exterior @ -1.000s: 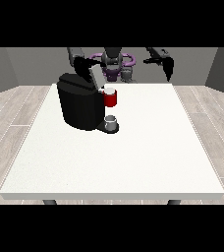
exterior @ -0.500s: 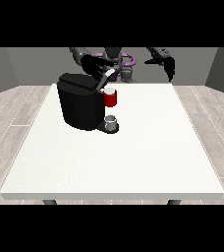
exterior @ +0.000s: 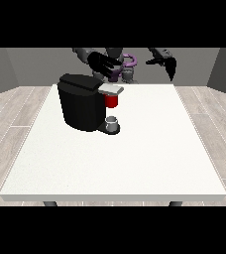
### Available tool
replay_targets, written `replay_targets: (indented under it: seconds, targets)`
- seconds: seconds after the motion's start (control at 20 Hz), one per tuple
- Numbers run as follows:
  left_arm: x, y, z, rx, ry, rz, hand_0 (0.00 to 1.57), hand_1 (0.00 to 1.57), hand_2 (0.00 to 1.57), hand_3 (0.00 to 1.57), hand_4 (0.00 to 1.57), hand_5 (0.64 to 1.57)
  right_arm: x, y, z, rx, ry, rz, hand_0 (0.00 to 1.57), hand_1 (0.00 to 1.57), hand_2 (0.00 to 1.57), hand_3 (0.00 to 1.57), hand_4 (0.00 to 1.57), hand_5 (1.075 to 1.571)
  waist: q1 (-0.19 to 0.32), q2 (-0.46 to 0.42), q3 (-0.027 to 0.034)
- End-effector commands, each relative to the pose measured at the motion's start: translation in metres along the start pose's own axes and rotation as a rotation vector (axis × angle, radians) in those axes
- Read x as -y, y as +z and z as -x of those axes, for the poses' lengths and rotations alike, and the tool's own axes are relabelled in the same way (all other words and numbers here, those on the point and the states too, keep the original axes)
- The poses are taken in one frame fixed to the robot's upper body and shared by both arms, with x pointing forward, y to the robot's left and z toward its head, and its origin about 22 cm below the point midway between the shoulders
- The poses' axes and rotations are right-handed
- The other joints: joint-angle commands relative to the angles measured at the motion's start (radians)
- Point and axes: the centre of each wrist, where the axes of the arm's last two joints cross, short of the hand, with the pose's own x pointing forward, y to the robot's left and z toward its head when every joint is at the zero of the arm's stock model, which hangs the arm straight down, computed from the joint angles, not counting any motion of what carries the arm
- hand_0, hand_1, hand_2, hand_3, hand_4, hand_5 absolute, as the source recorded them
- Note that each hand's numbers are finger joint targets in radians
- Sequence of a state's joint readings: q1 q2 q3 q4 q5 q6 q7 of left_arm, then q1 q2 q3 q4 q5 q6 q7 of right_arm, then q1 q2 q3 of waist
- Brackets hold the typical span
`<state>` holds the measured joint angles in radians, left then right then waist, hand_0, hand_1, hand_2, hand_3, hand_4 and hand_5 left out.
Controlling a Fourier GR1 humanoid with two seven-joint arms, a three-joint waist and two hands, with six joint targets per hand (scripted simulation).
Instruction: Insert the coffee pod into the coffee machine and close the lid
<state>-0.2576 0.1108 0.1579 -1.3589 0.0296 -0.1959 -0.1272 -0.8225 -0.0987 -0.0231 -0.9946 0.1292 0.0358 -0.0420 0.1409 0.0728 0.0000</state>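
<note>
A black coffee machine stands on the white table at the left. Its grey-topped lid lies down flat over the brew head. A red part shows under the lid, and a small grey cup sits on the machine's base. The hand at the view's left hovers above and behind the lid with fingers spread, apart from it. The hand at the view's right hangs raised in the air, fingers pointing down, holding nothing. I see no separate coffee pod.
The robot's torso stands behind the table's far edge. Wood-look floor surrounds the table. Bare white tabletop stretches to the right of the machine and toward the camera.
The machine's lid has gone from raised to flat down. The hand at the view's left has lifted off it and moved to the view's right and slightly up. The other hand has barely shifted.
</note>
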Motion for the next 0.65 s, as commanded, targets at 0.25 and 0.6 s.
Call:
replay_targets:
  seconds: [0.25,0.6]
  targets:
    - [0.014,0.015,0.014,-0.019,0.046,-0.006,0.00,0.00,0.00,0.00,0.19,1.571,-0.044,0.026,0.024,0.045,-0.122,-0.125,0.00,0.00,0.00,0.00,0.26,1.571,-0.054,-0.111,0.0001]
    - [-0.001,0.032,0.034,-0.094,0.052,-0.093,0.00,0.00,0.00,0.00,0.19,1.571,-0.065,0.104,0.083,-0.057,-0.305,-0.048,0.00,0.00,0.00,0.00,0.16,1.571,-0.133,-0.191,0.0002]
